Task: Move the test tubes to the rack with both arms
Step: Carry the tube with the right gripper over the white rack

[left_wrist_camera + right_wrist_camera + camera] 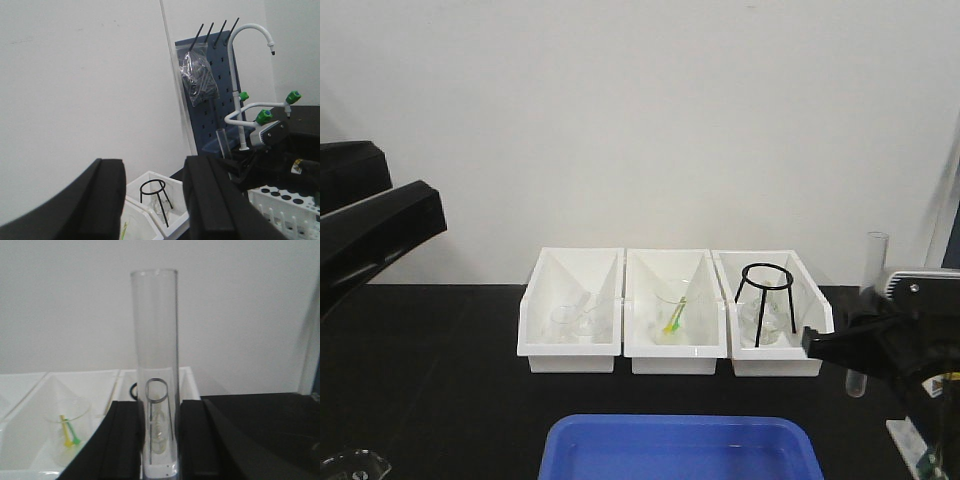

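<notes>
The right gripper has its jaws pinching a test tube, upright with the open rim on top, held up above the black bench just right of the three white bins. Over on the other side, the left gripper hangs with jaws about half open and nothing between them, while the rack sits low, near the right gripper

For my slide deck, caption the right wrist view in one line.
Right gripper holds a clear test tube upright between its fingers, with white bins behind it.
</notes>
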Available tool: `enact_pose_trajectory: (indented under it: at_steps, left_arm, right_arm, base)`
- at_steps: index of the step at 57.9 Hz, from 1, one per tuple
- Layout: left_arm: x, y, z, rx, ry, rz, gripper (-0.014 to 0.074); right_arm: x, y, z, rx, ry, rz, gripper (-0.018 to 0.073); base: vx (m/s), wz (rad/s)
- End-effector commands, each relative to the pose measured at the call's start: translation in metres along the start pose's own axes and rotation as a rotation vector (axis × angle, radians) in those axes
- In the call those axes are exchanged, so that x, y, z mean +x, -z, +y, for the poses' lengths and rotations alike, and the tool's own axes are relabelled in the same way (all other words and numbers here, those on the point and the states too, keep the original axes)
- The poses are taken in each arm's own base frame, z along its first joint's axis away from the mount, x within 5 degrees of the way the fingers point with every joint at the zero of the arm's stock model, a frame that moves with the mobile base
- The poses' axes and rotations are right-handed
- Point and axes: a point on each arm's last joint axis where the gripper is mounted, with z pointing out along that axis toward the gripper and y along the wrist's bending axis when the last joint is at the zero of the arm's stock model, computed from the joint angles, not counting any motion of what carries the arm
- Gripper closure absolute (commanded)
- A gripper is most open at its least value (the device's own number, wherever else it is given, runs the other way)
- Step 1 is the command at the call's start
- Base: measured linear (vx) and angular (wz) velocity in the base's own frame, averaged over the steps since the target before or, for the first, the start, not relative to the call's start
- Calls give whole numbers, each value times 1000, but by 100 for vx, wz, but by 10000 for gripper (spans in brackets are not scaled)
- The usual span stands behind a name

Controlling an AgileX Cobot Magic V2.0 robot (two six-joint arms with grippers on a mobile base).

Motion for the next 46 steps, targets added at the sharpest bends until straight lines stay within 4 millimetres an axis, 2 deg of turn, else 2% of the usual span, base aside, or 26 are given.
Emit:
enact_pose_trajectory:
  at_steps: [1, 27, 46]
  left_arm:
    - [-17, 4, 2, -10, -31, -93, 193]
    - [-8, 3, 3, -17, -63, 10, 193]
    - [-6, 3, 3, -17, -63, 34, 193]
  right_arm:
    - [-29, -1, -19, 62, 19, -146, 566]
    - [-23, -4, -109, 297, -41, -77, 566]
    - [1, 9, -140, 196, -89, -128, 566]
  base:
    - [0, 0]
    - [0, 0]
    - [0, 0]
